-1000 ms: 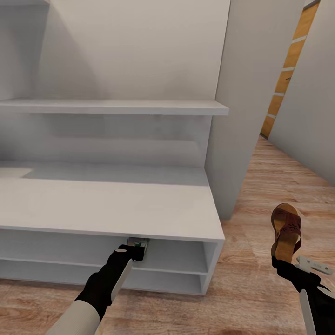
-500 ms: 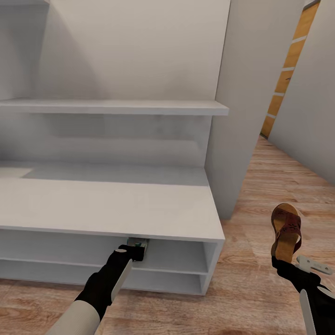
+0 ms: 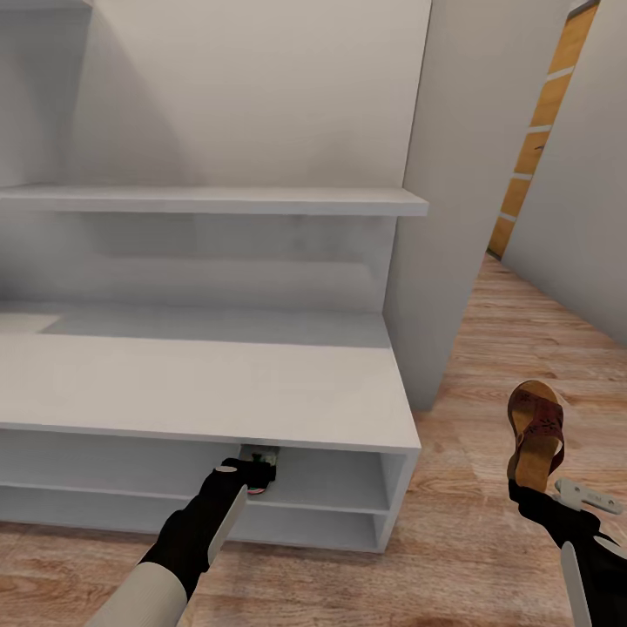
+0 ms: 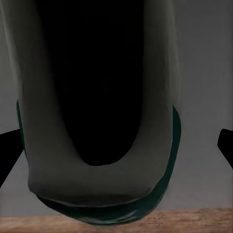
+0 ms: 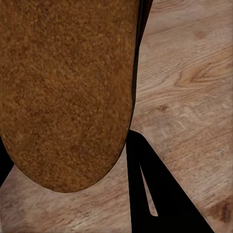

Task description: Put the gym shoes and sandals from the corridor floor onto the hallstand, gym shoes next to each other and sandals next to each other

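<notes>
The white hallstand (image 3: 218,383) stands before me on the corridor floor (image 3: 470,531). A gym shoe (image 3: 259,453) lies in the upper of its two low openings, white with a green edge and a dark inside (image 4: 48,145). My left gripper (image 3: 252,476) is at that opening, and its dark fingertips (image 4: 225,145) stand apart on either side of the shoe, open. A reddish-brown sandal (image 3: 535,427) with a tan sole (image 5: 68,87) stands upright over the floor at the right. My right gripper (image 3: 529,495) is shut on its lower end.
A pale flat part of my right gripper shows against the floor. A white wall panel (image 3: 453,218) rises right of the rack, and past it the floor runs on toward an orange door (image 3: 540,122). The bench top and the shelf above it are bare.
The shoe at the left gripper has shifted slightly in the opening, and a red spot now shows at the fingers. The right arm and sandal have not moved.
</notes>
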